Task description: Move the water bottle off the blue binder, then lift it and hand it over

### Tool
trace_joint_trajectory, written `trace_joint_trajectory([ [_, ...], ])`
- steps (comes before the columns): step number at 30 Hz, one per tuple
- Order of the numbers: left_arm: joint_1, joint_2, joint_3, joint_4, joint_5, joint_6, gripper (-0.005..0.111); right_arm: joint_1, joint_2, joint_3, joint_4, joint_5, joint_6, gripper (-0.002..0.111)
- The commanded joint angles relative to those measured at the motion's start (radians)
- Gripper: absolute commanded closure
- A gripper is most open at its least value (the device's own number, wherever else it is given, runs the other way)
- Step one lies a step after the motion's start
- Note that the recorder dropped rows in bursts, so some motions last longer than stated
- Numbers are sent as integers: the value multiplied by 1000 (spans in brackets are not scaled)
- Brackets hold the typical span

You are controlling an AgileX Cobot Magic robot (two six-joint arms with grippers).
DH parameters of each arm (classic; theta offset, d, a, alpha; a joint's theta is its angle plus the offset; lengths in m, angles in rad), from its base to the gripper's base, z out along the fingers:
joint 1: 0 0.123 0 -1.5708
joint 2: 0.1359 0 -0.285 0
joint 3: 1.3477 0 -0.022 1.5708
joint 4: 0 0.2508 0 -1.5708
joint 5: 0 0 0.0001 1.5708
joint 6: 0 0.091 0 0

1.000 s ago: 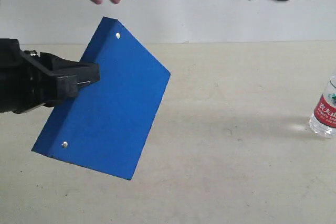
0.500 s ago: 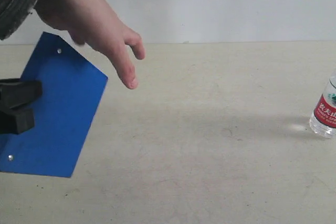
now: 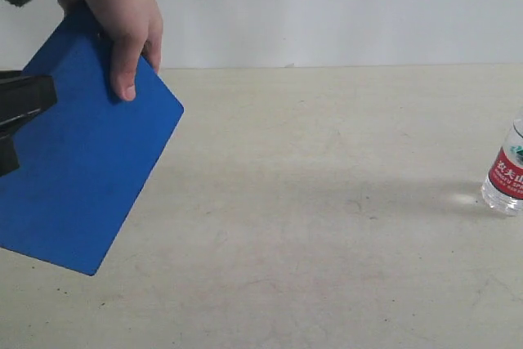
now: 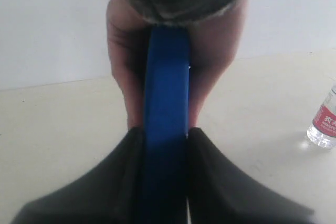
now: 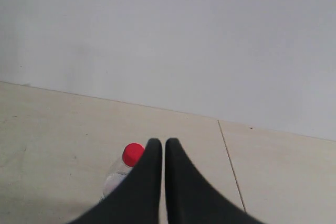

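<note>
Blue binder (image 3: pixel 82 169) now gripped by hand (image 3: pixel 114 14).

Smooth matte-black fingers (image 5: pixel 143 184), wedge-shaped

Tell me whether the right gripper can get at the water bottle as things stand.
Probably yes: the water bottle stands alone on the table near the right gripper, nothing between; its shut jaws must open first.

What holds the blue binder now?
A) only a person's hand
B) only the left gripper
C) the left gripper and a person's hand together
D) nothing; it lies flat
C: the left gripper clamps the blue binder while a person's hand grips its top.
</note>
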Motion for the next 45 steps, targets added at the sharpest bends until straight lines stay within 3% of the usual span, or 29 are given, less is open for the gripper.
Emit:
trace_joint_trajectory([
  [1, -2, -27, -10, 9, 66, 16, 102, 0, -4, -1, -13, 0, 4, 109],
  [5, -2, -13, -10, 9, 66, 16, 97, 0, -4, -1, -13, 0, 4, 109],
  [12, -2, 3, -8, 9, 41, 16, 60, 0, -4, -1, -13, 0, 4, 109],
  [14, -2, 3, 10, 9, -7, 16, 54, 0, -4, -1, -13, 0, 4, 109],
  [17, -2, 3, 68, 9, -118, 16, 56, 0, -4, -1, -17, 1, 4, 109],
  [19, -2, 3, 116, 9, -93, 16, 66, 0, -4, -1, -21, 8, 4, 109],
  [23, -2, 28, 163, -13, 326, -36, 102, 0, -4, -1, -31, 10, 4, 109],
  [27, -2, 100, 132, -5, 696, -15, 102, 0, -4, -1, -34, 8, 4, 109],
  [31, 7, 192, 74, 9, 779, 290, 102, 0, -4, -1, -34, 8, 4, 109],
  [35, 103, 265, 4, 9, 786, 499, 102, 0, -4, -1, -34, 8, 4, 109],
  [41, 359, 261, -16, 9, 778, 505, 102, 0, -8, -1, -25, 42, 4, 109],
  [45, 495, 204, -19, -18, 714, 465, 102, 0, -9, -1, -23, 107, 4, 109],
])
